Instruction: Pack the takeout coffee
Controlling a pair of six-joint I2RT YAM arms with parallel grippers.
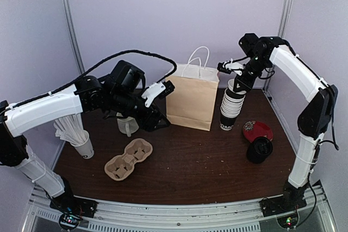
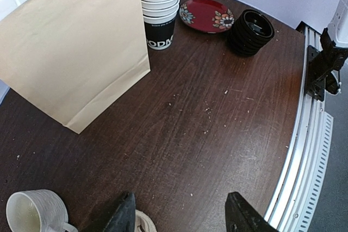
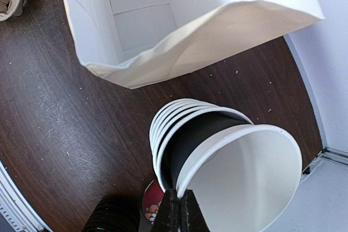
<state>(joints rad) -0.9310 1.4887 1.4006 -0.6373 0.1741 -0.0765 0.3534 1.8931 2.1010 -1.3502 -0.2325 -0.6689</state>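
My right claw [image 3: 175,202] clamps the rim of the top cup [image 3: 244,183], tilted on the stack [image 3: 162,130] beside the bag [image 3: 206,42]; my left claw [image 2: 181,206] hangs open.

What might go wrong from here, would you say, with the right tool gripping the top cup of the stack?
The right tool pinches only the thin rim of the top cup, which sits tilted in the stack; the rim might slip or crumple. The cups nest tightly, so the next one may lift along, or the tall stack may tip toward the red plate. The paper bag stands close by; a swing could knock it over.
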